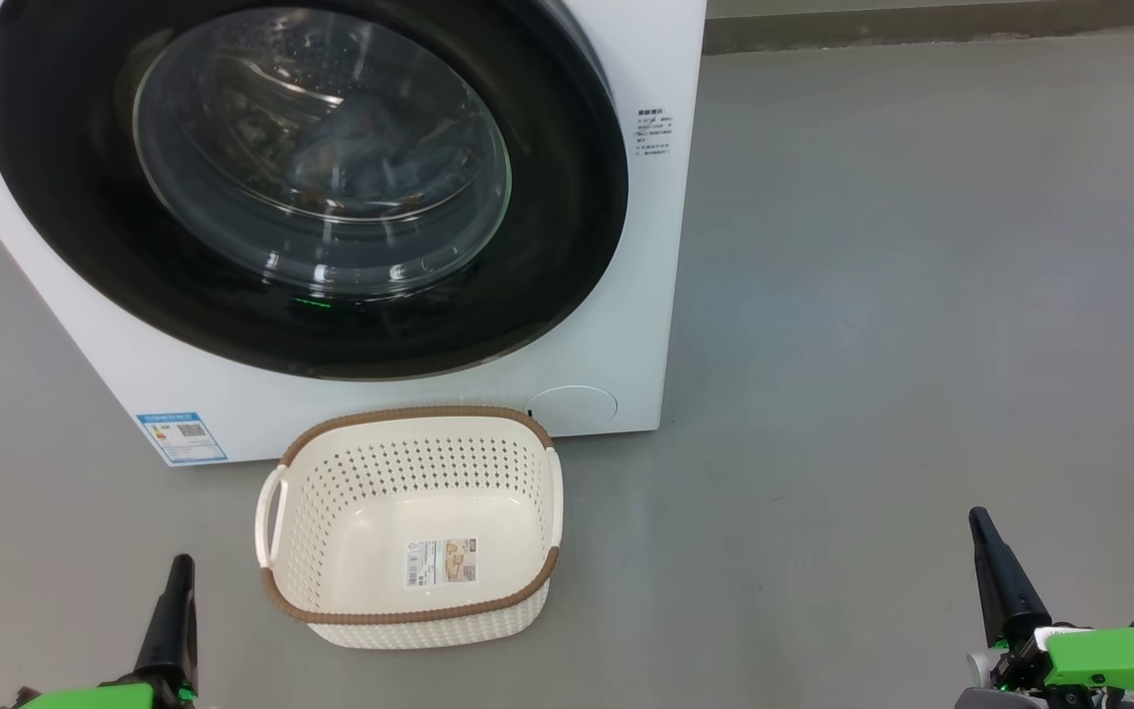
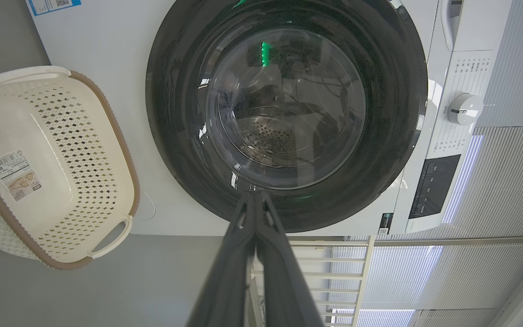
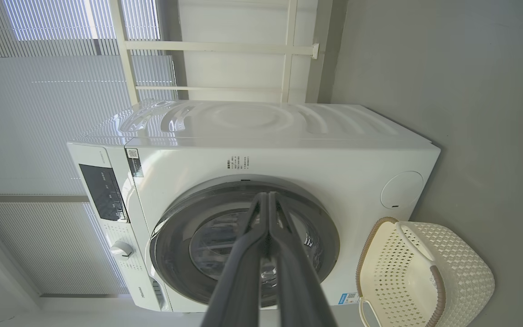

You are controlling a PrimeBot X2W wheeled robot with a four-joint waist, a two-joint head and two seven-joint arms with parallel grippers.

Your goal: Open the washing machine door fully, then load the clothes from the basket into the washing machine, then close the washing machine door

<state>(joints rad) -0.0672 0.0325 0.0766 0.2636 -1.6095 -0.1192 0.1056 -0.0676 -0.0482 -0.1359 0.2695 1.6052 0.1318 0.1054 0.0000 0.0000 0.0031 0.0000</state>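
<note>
Jaws pressed together, both arms rest low flanking basket [image 1: 409, 412].

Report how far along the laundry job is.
Done: the basket is empty, and blue clothes lie behind the closed washing machine door. In hand: nothing; the left hand and right hand are shut and empty. Left: nothing visible.

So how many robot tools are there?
2. The left tool sits at the lower left of the head view, beside the basket; the right tool at the lower right, over the floor. Both are shut.
</note>
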